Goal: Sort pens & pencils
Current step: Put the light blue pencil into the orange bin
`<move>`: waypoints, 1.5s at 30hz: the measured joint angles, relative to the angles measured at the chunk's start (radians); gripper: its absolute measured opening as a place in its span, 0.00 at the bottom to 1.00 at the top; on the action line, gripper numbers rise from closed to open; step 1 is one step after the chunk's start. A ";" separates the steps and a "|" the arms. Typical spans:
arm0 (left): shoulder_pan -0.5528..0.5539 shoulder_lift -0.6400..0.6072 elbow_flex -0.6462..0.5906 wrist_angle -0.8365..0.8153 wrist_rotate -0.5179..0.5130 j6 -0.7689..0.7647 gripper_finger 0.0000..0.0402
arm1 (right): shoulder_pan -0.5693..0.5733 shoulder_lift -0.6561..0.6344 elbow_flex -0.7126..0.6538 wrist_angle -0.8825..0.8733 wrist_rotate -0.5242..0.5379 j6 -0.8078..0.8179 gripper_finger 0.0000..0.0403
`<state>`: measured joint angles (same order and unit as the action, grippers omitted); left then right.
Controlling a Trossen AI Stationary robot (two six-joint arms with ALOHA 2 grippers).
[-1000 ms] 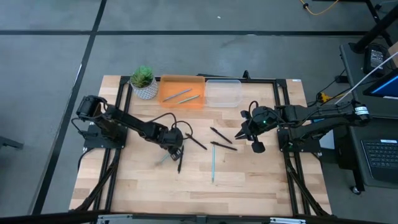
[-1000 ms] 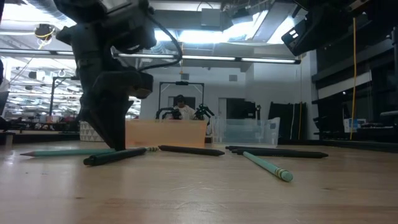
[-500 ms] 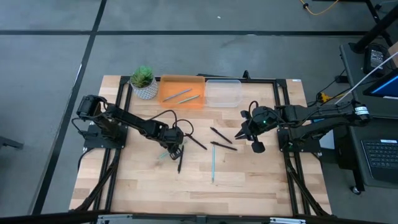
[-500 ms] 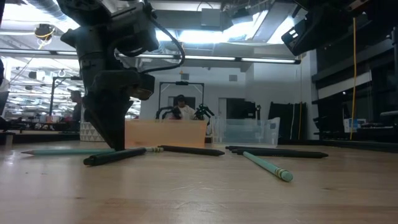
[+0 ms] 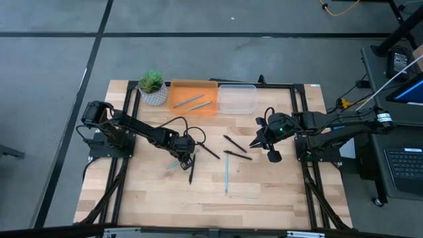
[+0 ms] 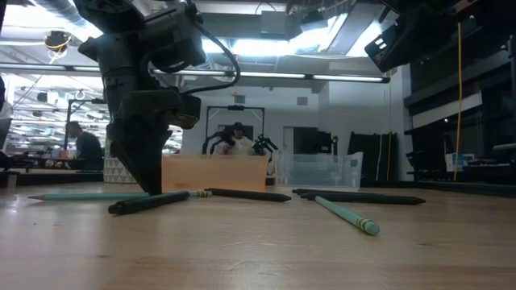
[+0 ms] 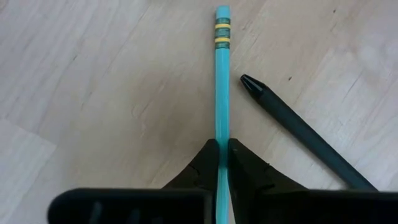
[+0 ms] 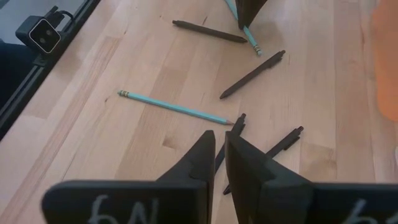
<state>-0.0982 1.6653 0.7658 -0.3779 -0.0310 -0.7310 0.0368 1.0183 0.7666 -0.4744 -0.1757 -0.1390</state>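
Note:
A teal pencil (image 7: 221,93) lies flat on the wooden table with my left gripper (image 7: 222,155) shut on it, left of the table's middle (image 5: 187,160). A black pen (image 7: 305,134) lies close beside it. More black pens (image 5: 234,143) (image 5: 238,155) (image 5: 209,151) and a second teal pencil (image 5: 226,175) lie loose in the middle of the table. My right gripper (image 5: 264,147) hangs shut above the table's right part, holding nothing; its fingers (image 8: 219,149) point down over the pens. My left gripper pinches the teal pencil's shaft (image 7: 221,134) between its two fingertips, between the middle and the eraser end. The fingers come from above, pointing steeply down, and stand across the pencil. The pencil lies level on the table (image 6: 89,196).
At the far edge stand an orange tray (image 5: 193,97) holding two pencils, a clear plastic box (image 5: 236,98) and a small potted plant (image 5: 153,87). A black frame runs along the table's sides. Bare wood lies toward the near edge. People show in the room behind.
My left gripper has stayed over the teal pencil, rolled its wrist a little and drawn its fingers together on the shaft. The pencil has shifted slightly on the table under it. My right gripper has kept still.

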 joint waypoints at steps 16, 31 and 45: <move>0.000 0.016 0.121 -0.185 -0.035 0.091 0.03 | 0.000 0.000 0.000 0.000 0.000 0.000 0.10; -0.001 0.016 0.271 -0.367 -0.100 0.146 0.03 | 0.000 0.000 0.000 0.000 0.000 0.000 0.10; 0.000 0.013 0.537 -0.591 -0.283 0.243 0.03 | 0.000 0.000 0.000 -0.001 0.000 0.000 0.10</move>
<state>-0.0982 1.6783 1.3026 -0.9692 -0.3141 -0.4877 0.0368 1.0183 0.7662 -0.4756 -0.1757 -0.1394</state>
